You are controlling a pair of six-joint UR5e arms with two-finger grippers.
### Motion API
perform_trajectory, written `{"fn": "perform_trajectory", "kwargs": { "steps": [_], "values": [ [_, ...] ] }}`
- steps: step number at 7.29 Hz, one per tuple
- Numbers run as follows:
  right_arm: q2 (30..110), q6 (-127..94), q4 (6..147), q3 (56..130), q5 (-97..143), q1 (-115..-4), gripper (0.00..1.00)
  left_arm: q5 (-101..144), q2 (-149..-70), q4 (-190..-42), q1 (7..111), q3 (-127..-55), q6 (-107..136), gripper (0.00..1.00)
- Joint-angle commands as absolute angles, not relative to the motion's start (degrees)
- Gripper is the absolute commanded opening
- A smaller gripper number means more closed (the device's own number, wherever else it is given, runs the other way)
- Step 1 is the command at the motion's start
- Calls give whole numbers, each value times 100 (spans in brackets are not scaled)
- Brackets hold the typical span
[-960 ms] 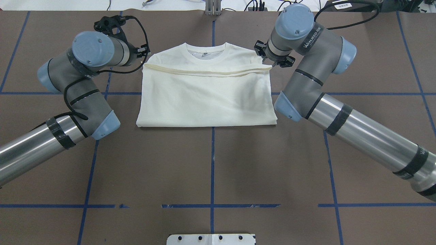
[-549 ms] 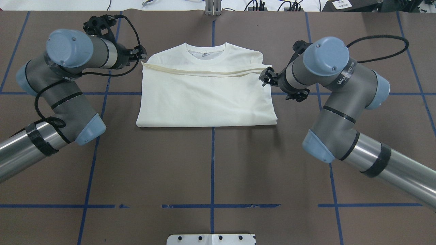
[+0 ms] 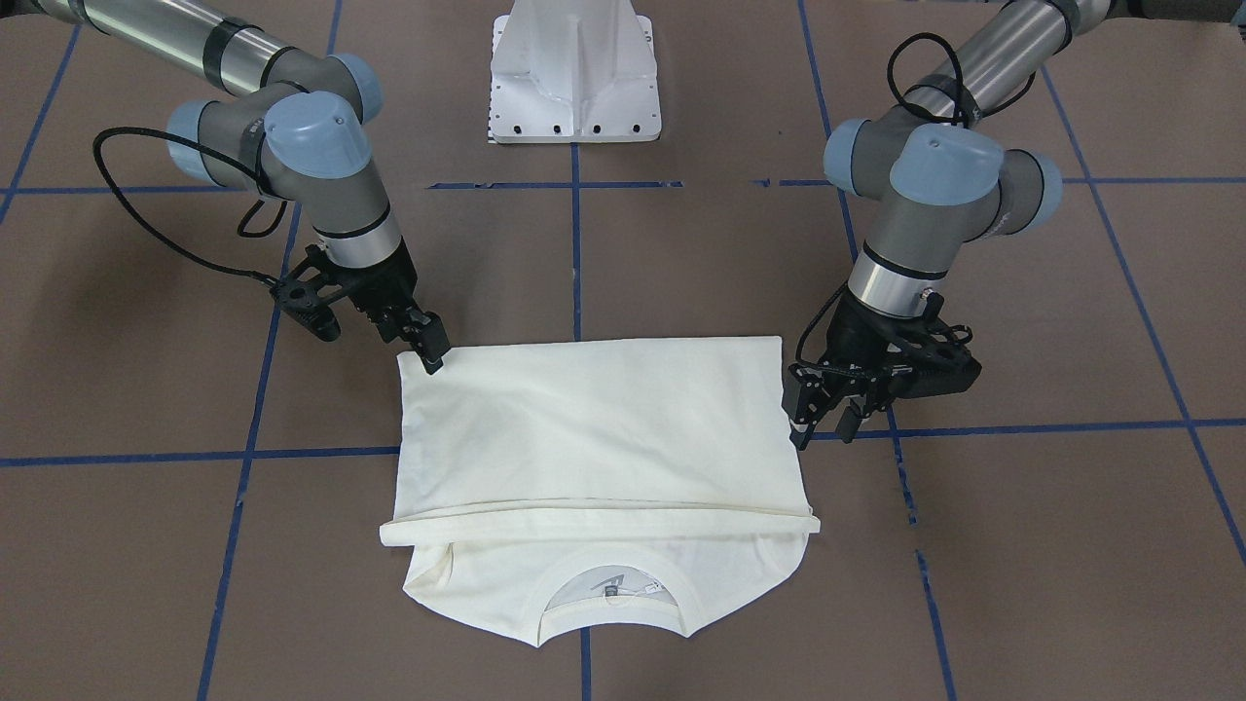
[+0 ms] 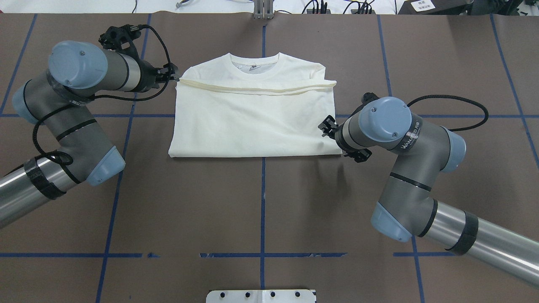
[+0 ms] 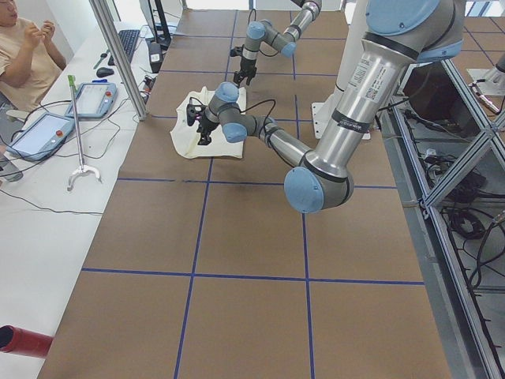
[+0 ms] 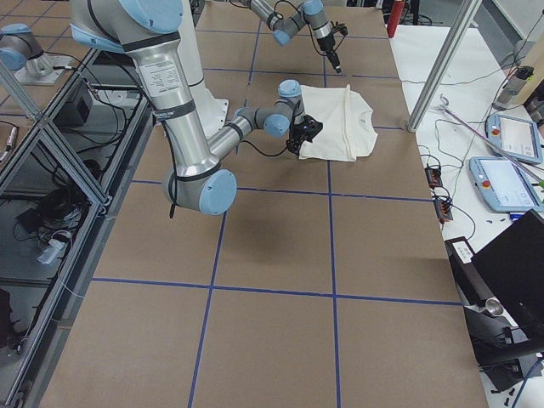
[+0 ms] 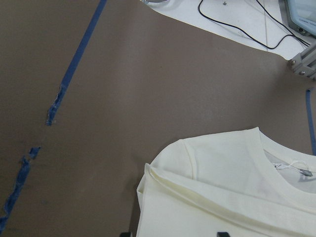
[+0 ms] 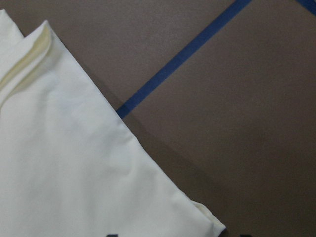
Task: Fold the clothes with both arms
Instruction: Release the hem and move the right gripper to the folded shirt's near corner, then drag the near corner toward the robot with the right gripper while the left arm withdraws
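The left gripper (image 4: pixel 173 77) is open. In its wrist view the two finger tips stand apart at the bottom edge, and the T-shirt's side edge runs in between them. Seen from overhead, this gripper is at the 10 o'clock corner of the folded T-shirt (image 4: pixel 252 122), just beside the end of the hem band (image 4: pixel 252 89), and the left arm (image 4: pixel 80 84) comes in from 8 o'clock. The T-shirt lies flat on the brown table (image 4: pixel 189 202), above the crossing of the blue tape lines (image 4: pixel 262 202), toward 12 o'clock from the table's middle. Its lower half is folded up over the body, so only plain cream cloth shows. The hem band lies across it from side to side, just under the ribbed round neck (image 4: pixel 254 69), which points to 12 o'clock. No print is visible on this side. The right gripper (image 3: pixel 428 355) is at the T-shirt's 4 o'clock corner in the overhead view, at the end of the folded edge, and its tip touches the cloth there. It is open too: its wrist view shows the dark finger tips apart, with the corner of the cloth between them. The right arm (image 4: pixel 400 139) reaches in from 4 o'clock. The white base plate (image 4: pixel 261 296) is at 6 o'clock.
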State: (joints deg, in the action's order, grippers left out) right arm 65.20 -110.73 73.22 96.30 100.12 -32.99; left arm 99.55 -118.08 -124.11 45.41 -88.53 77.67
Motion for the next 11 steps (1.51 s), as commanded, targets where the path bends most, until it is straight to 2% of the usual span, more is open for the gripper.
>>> {"fn": "perform_trajectory", "kwargs": {
  "steps": [1,2,3,6,7,9,11],
  "values": [
    [6522,-11215,7321,9537,9940,-3217,67,9949,-11812,-12410,4535,-8859,7761,65],
    [6530,-11224,7339,9588,9940,-3234,18,9949,-11804,-12410,4535,-8859,7761,65],
    [6652,-11215,7321,9598,9940,-3217,0,9949,-11804,-12410,4535,-8851,7761,65],
    [6706,-11214,7321,9851,9949,-3243,0,9940,-11804,-12401,4535,-8833,7770,65],
    [6880,-11250,7400,10296,10001,-3226,0,9940,-11795,-12410,4535,-8824,7770,65],
    [7748,-11408,7409,11508,10028,-2841,0,9975,-11812,-12410,4526,-8850,7787,65],
    [9091,-11391,7383,12956,10159,-1790,0,10298,-11821,-12410,4483,-8964,7874,69]
  ]
}}
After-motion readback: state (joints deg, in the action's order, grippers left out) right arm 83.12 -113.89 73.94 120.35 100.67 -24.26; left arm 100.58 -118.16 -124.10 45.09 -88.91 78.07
